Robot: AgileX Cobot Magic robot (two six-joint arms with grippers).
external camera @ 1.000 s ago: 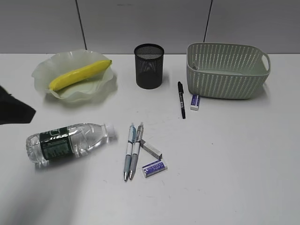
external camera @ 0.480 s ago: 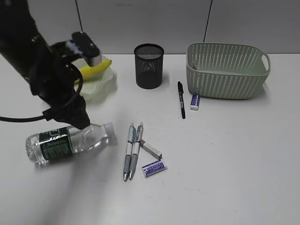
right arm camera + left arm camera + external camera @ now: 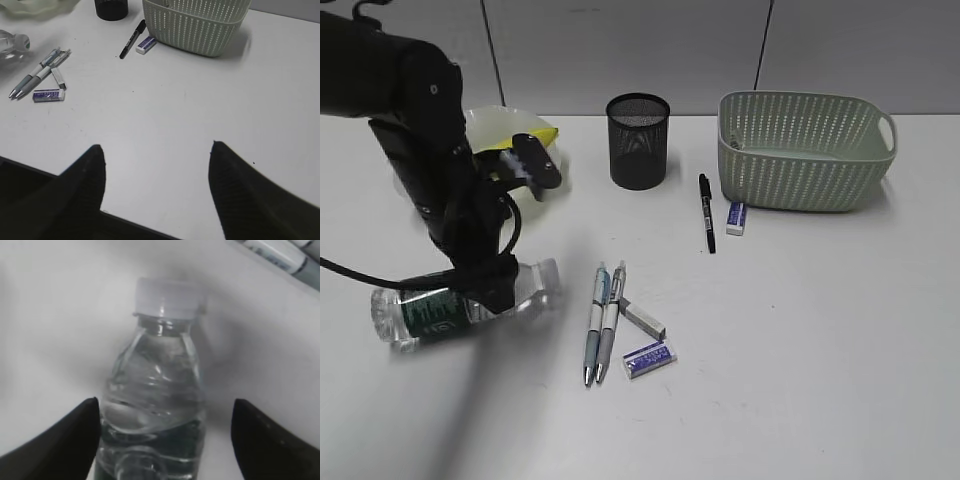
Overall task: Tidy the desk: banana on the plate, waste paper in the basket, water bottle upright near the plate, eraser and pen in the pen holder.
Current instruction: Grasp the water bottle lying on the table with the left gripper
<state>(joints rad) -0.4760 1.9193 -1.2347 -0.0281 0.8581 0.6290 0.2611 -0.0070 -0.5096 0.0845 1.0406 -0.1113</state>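
Note:
The water bottle (image 3: pixel 425 312) lies on its side on the desk (image 3: pixel 800 340), cap to the right. My left gripper (image 3: pixel 492 290) is open and straddles the bottle's shoulder. In the left wrist view the bottle (image 3: pixel 155 390) sits between the fingers (image 3: pixel 65 440), close to the left one. The banana (image 3: pixel 544 133) lies on the plate (image 3: pixel 500 122); the arm hides most of both. Two pens (image 3: pixel 602 322), a black pen (image 3: pixel 707 212) and erasers (image 3: pixel 649 358) lie on the desk. The pen holder (image 3: pixel 638 140) and basket (image 3: pixel 805 150) stand at the back. My right gripper (image 3: pixel 156 145) is open and empty. The waste paper is out of view.
Another eraser (image 3: pixel 737 217) lies in front of the basket, and a third (image 3: pixel 643 318) lies beside the two pens. The right wrist view shows the desk's near edge (image 3: pixel 45 172) under the right gripper, with the pens (image 3: pixel 37 72) and basket (image 3: pixel 200 25) farther off.
My left arm has swung in from the left edge and come down over the bottle, which has shifted slightly left. It now hides most of the plate and banana.

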